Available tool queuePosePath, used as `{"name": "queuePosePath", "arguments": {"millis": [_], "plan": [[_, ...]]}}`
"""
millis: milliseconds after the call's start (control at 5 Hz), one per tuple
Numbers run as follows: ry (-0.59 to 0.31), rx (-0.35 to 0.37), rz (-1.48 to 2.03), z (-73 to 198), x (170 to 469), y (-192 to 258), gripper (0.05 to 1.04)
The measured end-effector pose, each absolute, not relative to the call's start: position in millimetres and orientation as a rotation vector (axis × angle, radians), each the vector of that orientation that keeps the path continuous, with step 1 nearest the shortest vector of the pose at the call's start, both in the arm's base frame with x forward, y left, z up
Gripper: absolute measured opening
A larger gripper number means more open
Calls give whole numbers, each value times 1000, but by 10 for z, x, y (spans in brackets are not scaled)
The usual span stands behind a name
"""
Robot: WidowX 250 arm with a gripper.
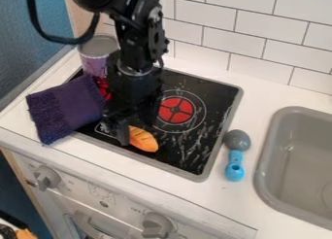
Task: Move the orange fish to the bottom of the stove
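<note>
Because the gripper (131, 129) partly hides the orange fish (144, 140) on the stove (183, 158) beneath, I can't tell whether it's pinching.

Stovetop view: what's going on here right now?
The robot's gripper is down at the orange fish, near the front edge of the black stovetop. I can't tell whether it has hold of the fish. A purple cloth lies at the stovetop's left, with a can behind it, and a gray-and-blue spoon is on the counter to the right.
</note>
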State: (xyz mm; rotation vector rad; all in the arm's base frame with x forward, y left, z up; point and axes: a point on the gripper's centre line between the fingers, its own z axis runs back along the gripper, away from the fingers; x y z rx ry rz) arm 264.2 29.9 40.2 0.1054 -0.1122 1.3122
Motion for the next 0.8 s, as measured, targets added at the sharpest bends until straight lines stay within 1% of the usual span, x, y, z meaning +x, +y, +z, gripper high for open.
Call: {"name": "queuePosePath", "arguments": {"millis": [200,400,600,800], "plan": [[-144,51,1306,587,2678,251,1001],[-206,33,1276,807,2715,242,1001],[-310,9,1256,1107,2736,180,1001],[-315,6,1259,1123,2738,174,1001]]}}
